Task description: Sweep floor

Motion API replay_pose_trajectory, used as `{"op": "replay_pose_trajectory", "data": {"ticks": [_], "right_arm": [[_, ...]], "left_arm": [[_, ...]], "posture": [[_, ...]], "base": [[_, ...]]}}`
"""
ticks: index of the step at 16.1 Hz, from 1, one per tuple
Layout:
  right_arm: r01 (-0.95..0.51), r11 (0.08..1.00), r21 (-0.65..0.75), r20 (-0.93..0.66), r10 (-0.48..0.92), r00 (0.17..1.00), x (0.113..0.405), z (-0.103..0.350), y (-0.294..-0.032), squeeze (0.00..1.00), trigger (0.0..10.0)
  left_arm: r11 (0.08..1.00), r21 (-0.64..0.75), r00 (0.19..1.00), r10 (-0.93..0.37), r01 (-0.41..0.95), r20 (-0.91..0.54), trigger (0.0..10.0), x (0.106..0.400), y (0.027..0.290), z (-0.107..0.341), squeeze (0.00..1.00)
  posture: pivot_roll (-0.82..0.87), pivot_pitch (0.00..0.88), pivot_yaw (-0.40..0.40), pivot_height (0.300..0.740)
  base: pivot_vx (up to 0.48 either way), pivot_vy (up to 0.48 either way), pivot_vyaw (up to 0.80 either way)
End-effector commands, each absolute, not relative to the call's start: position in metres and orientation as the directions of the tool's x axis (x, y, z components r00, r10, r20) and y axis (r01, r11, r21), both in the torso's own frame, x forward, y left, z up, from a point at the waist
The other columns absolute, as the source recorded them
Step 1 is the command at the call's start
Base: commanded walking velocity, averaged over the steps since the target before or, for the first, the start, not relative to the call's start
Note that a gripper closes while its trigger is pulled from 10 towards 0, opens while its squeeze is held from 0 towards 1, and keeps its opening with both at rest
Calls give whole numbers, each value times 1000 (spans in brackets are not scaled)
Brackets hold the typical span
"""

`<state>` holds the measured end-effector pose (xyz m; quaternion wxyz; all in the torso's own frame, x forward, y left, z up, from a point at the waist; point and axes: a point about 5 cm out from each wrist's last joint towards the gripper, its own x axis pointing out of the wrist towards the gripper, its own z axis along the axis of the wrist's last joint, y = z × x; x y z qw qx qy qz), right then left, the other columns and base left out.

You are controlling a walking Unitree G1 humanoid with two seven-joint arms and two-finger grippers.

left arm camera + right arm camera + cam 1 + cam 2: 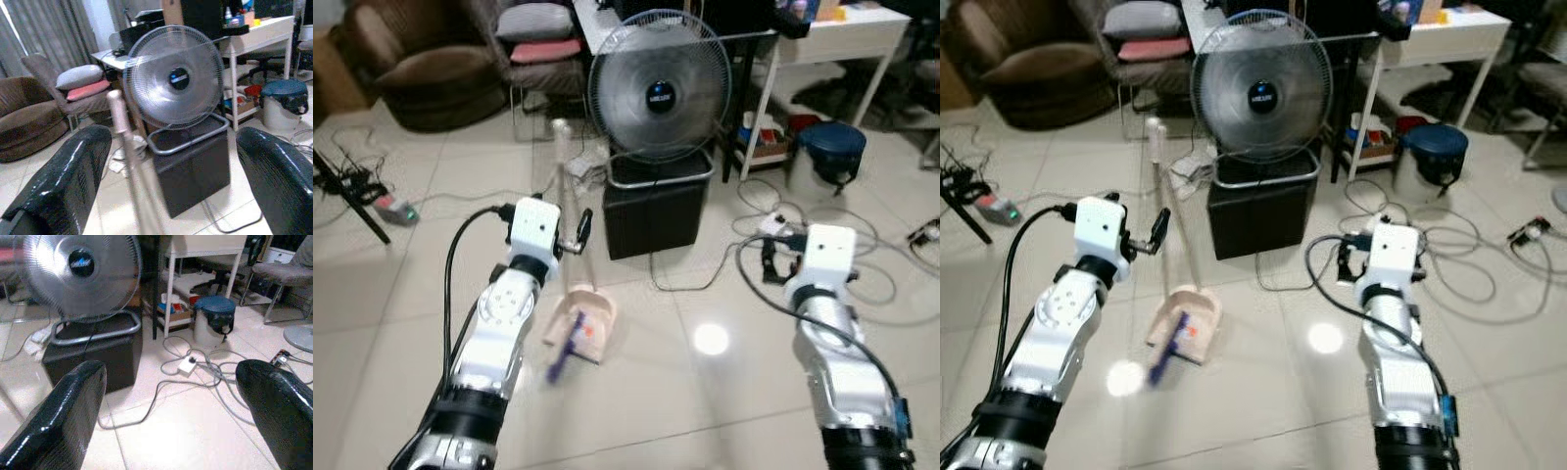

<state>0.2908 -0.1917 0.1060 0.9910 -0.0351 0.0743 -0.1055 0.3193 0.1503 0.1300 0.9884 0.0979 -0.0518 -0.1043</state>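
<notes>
From my station I can read no text anywhere. The fan [659, 88] has a dark round hub badge [179, 78] with a pale mark across it, likely a brand, but the letters are too small and blurred for me to make out in any view. The bottles [234, 17] on the white table [264, 30] carry labels I cannot read. The boxes [172, 306] on the low shelf under that table show coloured print, but no word or number that I can tell.
</notes>
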Motion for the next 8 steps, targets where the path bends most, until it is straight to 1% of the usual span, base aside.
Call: {"op": "replay_pose_trajectory", "data": {"ticks": [1, 5, 8], "right_arm": [[175, 981, -79, -123, -184, 975, 294, 110, -181, 0, 10000], [212, 976, -51, -128, -217, 968, 295, 109, -186, 0, 10000], [222, 973, -63, -122, -228, 966, 295, 109, -186, 0, 10000]], "left_arm": [[958, 223, 978, -198, 180, 63, 10000, 319, 158, 127, 0], [957, 222, 977, -203, 185, 61, 10000, 320, 157, 127, 0], [956, 223, 976, -209, 192, 58, 10000, 321, 156, 126, 0]], "posture": [[-149, 0, 58, 740], [-151, 0, 64, 740], [-153, 0, 67, 740]], "base": [[0, 480, 0], [0, 476, 0], [0, 476, 0]]}}
